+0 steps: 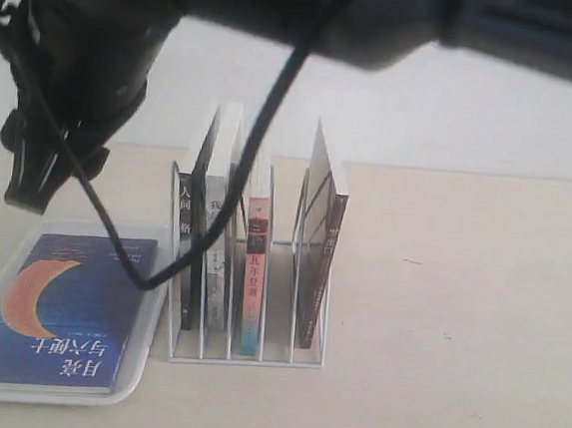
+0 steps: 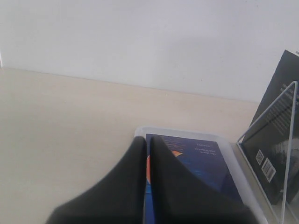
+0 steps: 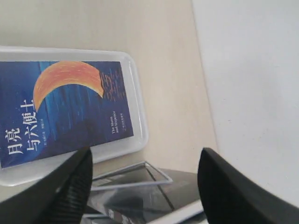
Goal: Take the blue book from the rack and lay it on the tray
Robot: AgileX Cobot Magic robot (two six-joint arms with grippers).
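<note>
The blue book point(image 1: 63, 305) lay flat, cover up, in the tray point(image 1: 128, 389) at the near left of the table point(image 1: 455, 339), just beside the rack point(image 1: 273, 361) holding four upright books point(image 1: 318, 247). A black cable point(image 1: 122, 250) drooped across the rack's front. Short of the tray, the left tool point(image 2: 146, 142) was pinched nearly closed, gripping nothing. The right tool point(image 3: 145, 154) gaped wide.

Here's my left gripper point(image 2: 146, 140): two matte black fingers point(image 2: 117, 191), wide at the root, narrowing to blunt rounded tips, with smooth faces and no markings I can make out. My right gripper point(image 3: 145, 154) is the same black, its fingers point(image 3: 233, 191) curved and softly rounded at the edges. From outside, my arm point(image 1: 284, 9) is a dark, blurred bulk, all black, and a thin black cable point(image 1: 260, 137) hangs off it in a long loop. Screws and labels are too blurred to tell.
</note>
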